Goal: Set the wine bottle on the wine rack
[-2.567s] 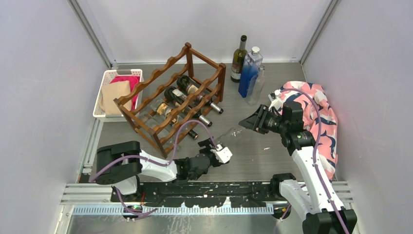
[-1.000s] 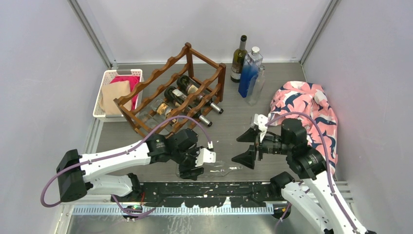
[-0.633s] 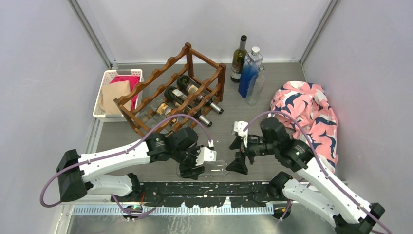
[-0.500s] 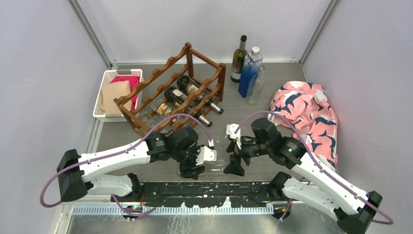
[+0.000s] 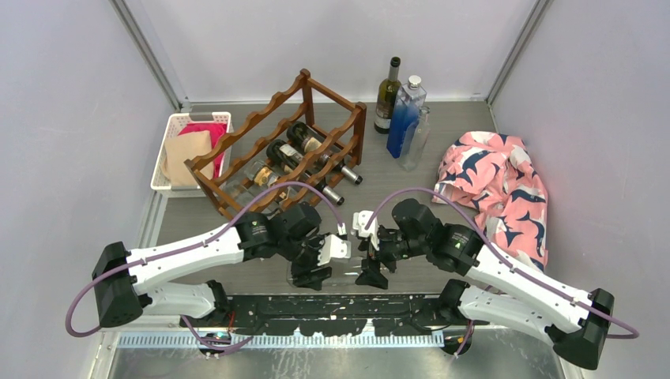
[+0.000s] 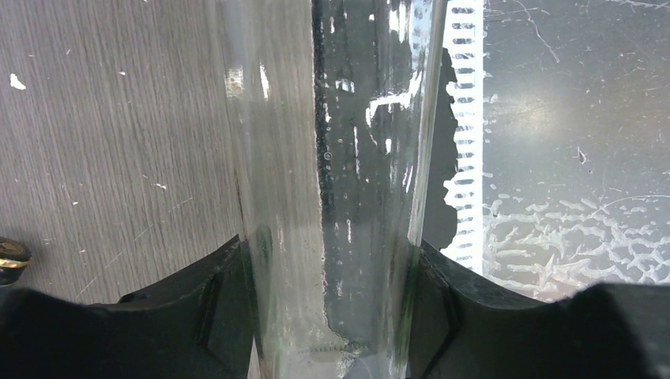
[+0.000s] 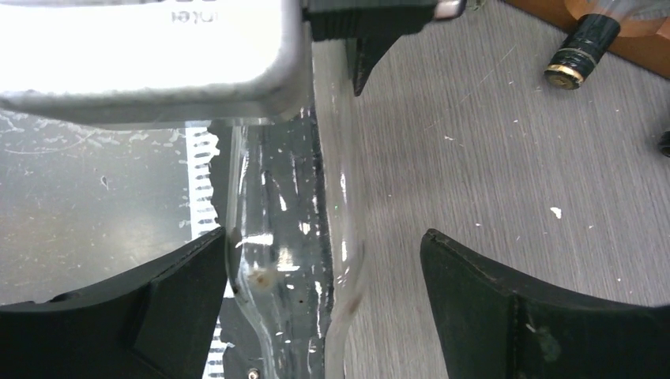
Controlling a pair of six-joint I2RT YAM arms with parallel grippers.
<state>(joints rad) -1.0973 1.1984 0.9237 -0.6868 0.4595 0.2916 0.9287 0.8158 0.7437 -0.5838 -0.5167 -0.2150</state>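
Observation:
A clear glass wine bottle [image 5: 348, 272] is held level in the air above the table's near edge. My left gripper [image 5: 316, 262] is shut on its body; in the left wrist view both black fingers [image 6: 213, 308] press the glass [image 6: 340, 158]. My right gripper [image 5: 370, 251] stands open astride the bottle's shoulder [image 7: 292, 213]. Its left finger [image 7: 174, 300] sits against the glass and the right finger [image 7: 506, 308] stands well apart. The dark reddish-brown wine rack [image 5: 276, 130] stands at the back left, with several bottles lying in it.
A white basket [image 5: 175, 126] with folded cloths stands left of the rack. A dark green bottle [image 5: 387, 95], a blue bottle [image 5: 406, 114] and a clear one [image 5: 419, 140] stand at the back. A pink patterned cloth [image 5: 498, 185] lies on the right. The metal rail [image 5: 332, 304] runs along the front.
My right arm has swung left and down until its open jaws straddle the bottle. The left gripper has kept hold of the bottle without moving over the last second.

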